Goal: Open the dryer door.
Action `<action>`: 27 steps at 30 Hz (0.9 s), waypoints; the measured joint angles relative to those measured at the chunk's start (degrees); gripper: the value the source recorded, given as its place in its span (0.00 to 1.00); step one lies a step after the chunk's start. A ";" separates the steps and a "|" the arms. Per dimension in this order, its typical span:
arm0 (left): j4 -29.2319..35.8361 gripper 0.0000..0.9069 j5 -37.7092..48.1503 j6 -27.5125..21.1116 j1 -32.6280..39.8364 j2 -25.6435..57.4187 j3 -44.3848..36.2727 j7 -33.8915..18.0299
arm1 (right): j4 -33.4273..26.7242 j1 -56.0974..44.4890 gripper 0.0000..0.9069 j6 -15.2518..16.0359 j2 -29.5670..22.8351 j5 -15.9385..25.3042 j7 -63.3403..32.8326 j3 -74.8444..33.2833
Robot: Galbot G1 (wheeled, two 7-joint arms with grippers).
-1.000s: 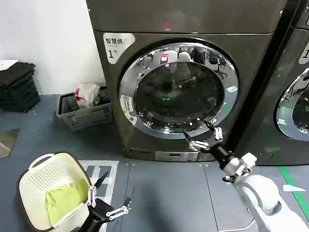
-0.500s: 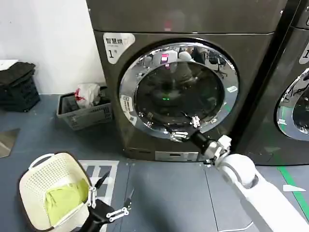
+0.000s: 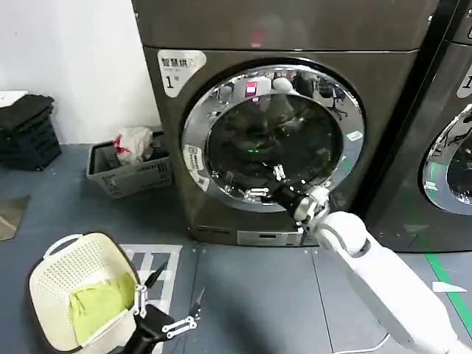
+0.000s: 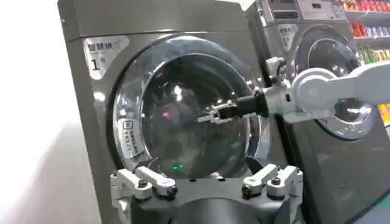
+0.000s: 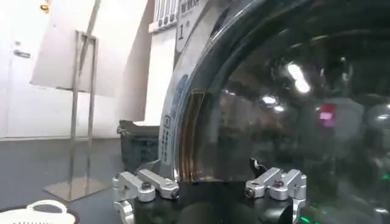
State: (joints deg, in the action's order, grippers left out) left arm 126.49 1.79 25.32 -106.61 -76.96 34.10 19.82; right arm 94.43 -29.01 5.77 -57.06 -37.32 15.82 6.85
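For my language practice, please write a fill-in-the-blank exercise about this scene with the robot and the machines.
1. The right gripper is at the round chrome-rimmed dryer door, which is ____.
2. The white label above the door shows the number ____.
3. The left gripper hangs beside a white plastic basket holding a ____ cloth.

Missing words: closed; 1; green

Shiny chrome rim and dark tinted glass on the dryer door; cream perforated basket with yellow-green cloth.

Floor: grey, taped lines | dryer at back, second machine beside it | grey crate by wall | white basket with green cloth in front
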 joint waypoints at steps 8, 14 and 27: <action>-0.07 1.00 0.31 -0.08 -0.01 -0.04 0.25 0.20 | -2.92 3.58 1.00 0.15 -2.07 -0.62 0.57 3.44; -0.07 1.00 0.37 -0.08 -0.03 -0.02 0.34 0.36 | -5.09 5.97 1.00 0.16 -3.59 -0.94 1.29 5.54; 0.04 1.00 0.47 -0.08 -0.17 -0.04 0.49 0.55 | -8.64 9.48 1.00 0.09 -6.16 -1.43 2.87 8.79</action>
State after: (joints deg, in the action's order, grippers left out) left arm 126.53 2.26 25.24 -106.78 -77.00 34.59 20.37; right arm 85.79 -19.53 5.86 -63.22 -38.76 18.69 15.64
